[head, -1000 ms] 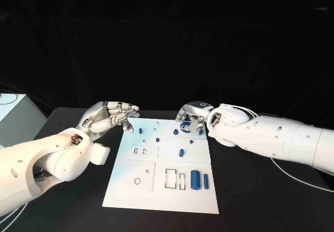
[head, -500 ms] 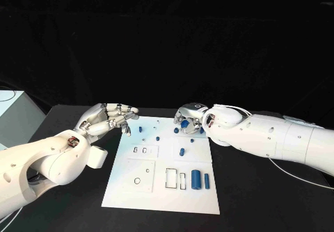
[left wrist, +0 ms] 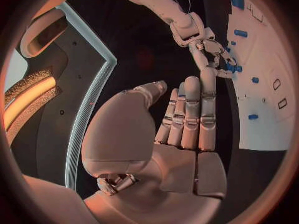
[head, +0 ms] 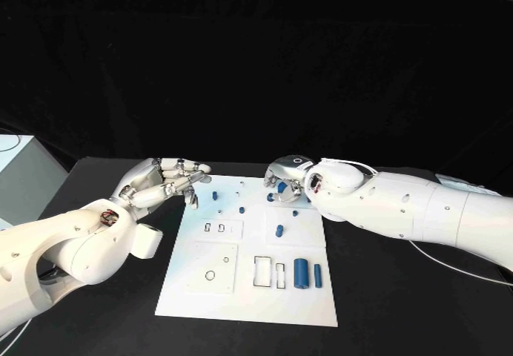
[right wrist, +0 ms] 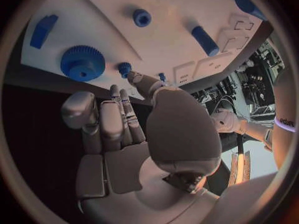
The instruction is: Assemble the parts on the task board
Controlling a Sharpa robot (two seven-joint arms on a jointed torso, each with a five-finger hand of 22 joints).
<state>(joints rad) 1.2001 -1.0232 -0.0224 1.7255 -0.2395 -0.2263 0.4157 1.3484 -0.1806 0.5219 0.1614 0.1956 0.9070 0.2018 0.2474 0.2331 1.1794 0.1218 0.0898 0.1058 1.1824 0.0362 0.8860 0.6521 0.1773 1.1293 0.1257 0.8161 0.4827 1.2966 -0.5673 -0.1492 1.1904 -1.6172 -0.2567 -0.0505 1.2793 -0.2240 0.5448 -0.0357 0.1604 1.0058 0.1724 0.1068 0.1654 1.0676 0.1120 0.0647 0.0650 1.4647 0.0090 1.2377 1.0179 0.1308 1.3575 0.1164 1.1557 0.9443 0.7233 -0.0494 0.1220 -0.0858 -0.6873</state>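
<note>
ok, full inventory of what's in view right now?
task board: 1, white, middle of the table
table: 1, black
gears: 2, blue, board's far end, by the right hand
thick cylinder: 1, blue, lying on the board's near right part
thin rod: 1, blue, just right of the thick cylinder
small parts: at least four, blue, scattered over the board's far half
box: 1, pale, left of the table
cable: 1, pale, on the table below the right arm
left hand: silver, at the board's far left corner, holding nothing
right hand: silver, over the board's far end, grip unclear
</note>
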